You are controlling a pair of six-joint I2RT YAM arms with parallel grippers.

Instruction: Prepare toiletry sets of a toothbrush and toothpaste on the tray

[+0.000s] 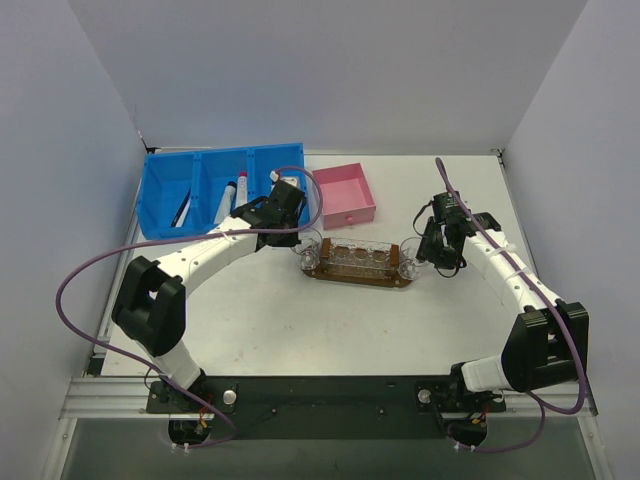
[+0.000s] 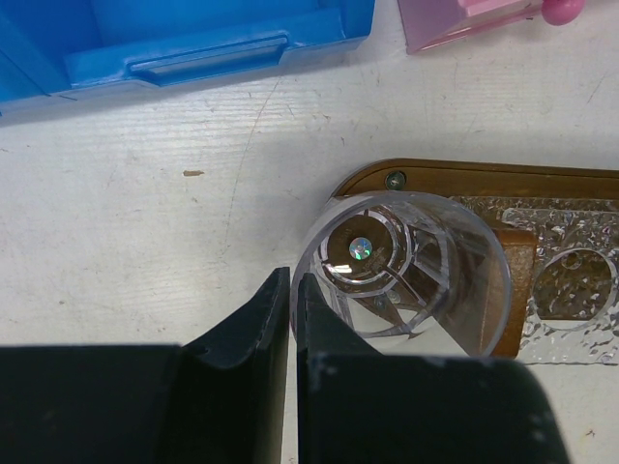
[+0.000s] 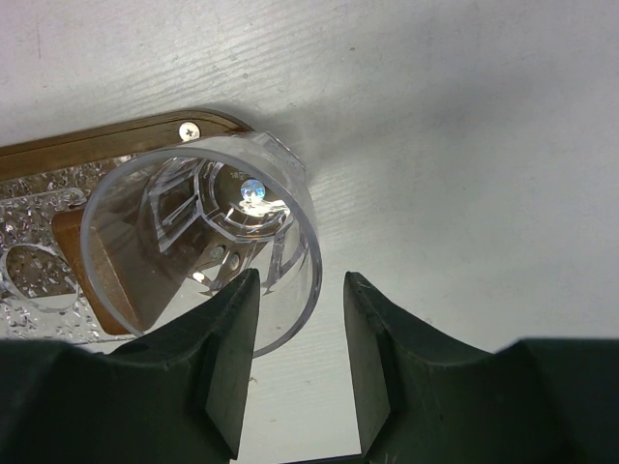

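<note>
Bright, even light from above with soft shadows and crisp focus — a small glint inside the clear cup [image 2: 401, 280].

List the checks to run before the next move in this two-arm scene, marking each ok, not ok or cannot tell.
1. Left gripper shut on left cup rim: ok.
2. Right gripper closed on right cup wall: not ok, jaws straddle it, apart.
3. Cups filled: not ok, both empty.
4. Toothpaste available in blue bin: ok.
5. Cups resting on tray ends, not lifted: cannot tell.
</note>
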